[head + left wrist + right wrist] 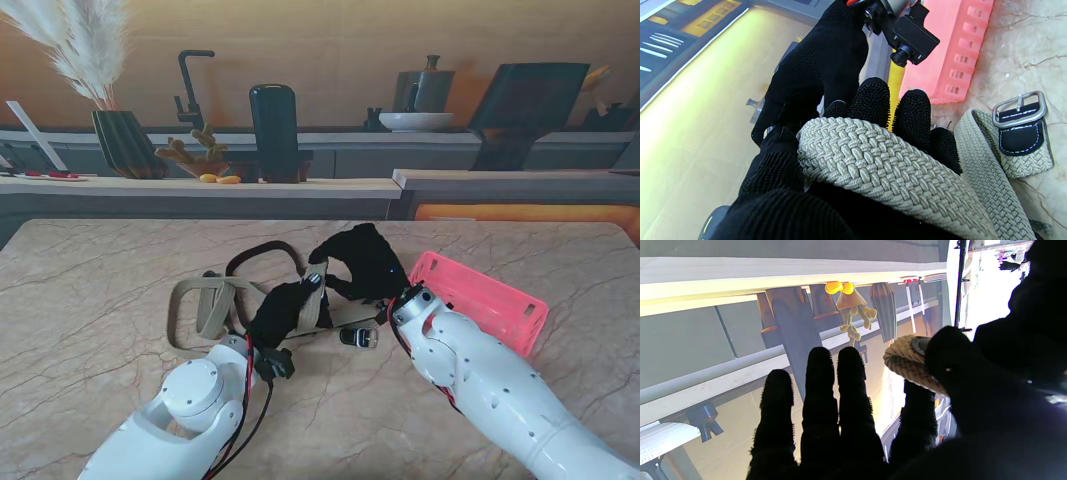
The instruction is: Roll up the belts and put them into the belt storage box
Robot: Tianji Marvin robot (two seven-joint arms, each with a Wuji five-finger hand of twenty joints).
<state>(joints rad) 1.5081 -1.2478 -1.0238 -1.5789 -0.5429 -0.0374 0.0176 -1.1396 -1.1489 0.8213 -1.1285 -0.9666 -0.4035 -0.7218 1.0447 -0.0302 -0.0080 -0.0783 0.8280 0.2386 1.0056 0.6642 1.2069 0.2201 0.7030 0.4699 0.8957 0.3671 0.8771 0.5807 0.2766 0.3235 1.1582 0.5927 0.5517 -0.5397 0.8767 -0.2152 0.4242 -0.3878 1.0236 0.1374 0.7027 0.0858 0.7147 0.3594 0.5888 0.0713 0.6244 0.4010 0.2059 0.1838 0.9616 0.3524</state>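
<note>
The table [90, 330] looks like smooth marble stone, pale with thin dark cracks, and a little shiny. The beige belt [880, 166] is woven cloth, bumpy like a braid and not shiny. Its buckle [1020, 108] is grey metal with a dull shine, and the dark tab [1020, 136] next to it looks like smooth leather with white stitches. The storage box [500, 305] is pink plastic, smooth, with little holes in its wall. The left hand [285, 310] and the right hand [360, 262] wear black knitted gloves with rough, fuzzy fingers [820, 380]. The arms [490, 385] are white, smooth, shiny plastic.
</note>
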